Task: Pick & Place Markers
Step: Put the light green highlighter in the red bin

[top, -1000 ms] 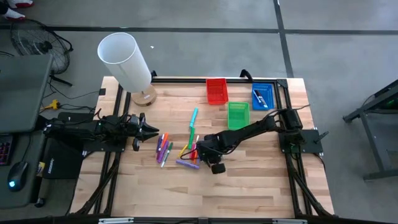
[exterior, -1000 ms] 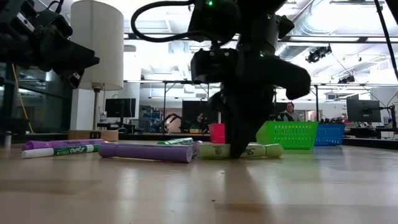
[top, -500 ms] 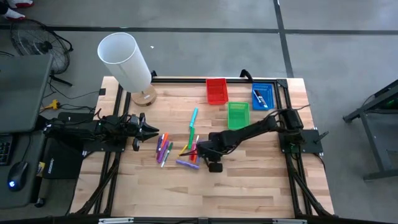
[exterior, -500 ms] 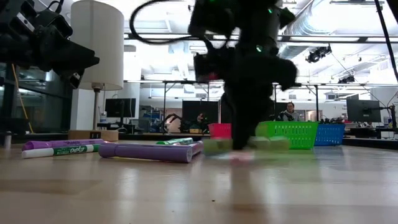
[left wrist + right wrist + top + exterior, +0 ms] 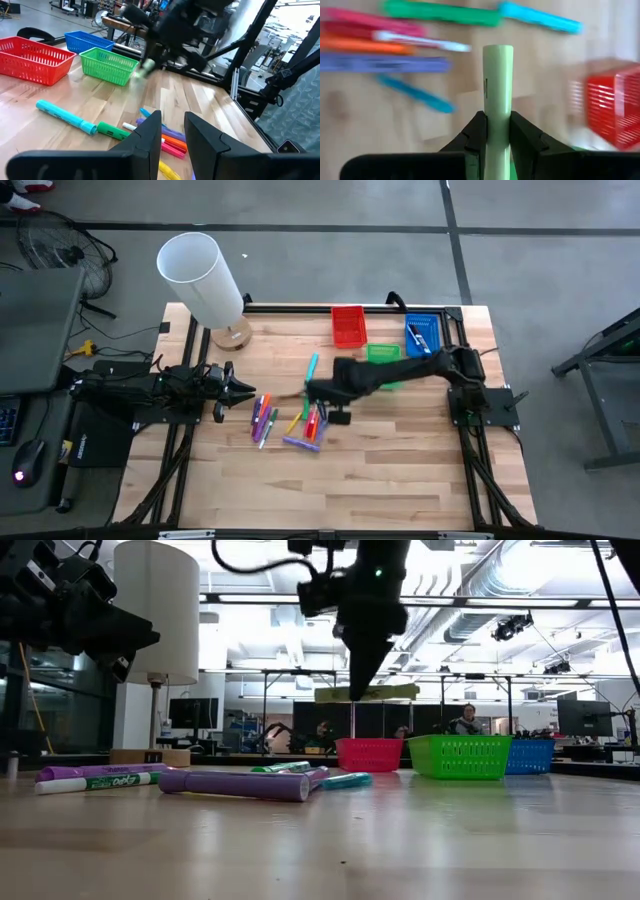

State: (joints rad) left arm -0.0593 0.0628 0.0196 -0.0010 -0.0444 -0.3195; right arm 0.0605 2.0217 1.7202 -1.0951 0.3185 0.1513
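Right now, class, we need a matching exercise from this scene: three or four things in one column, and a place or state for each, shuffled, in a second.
Things:
1. pale green marker
2. purple marker
3. blue tray
4. left hand

Places or states:
A. lying on the table
B. waiting at the table's left side
C. clamped in the right hand, off the table
D. at the table's far right corner

Pairs: 1-C, 2-A, 3-D, 4-B

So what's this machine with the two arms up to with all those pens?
It is sorting markers into small plastic baskets. The right gripper has its jaws shut on a pale green marker, held level in the air above the wooden table. More coloured markers lie loose on the table. The red basket, green basket and blue basket stand along the far edge. The left gripper waits open at the table's left side.
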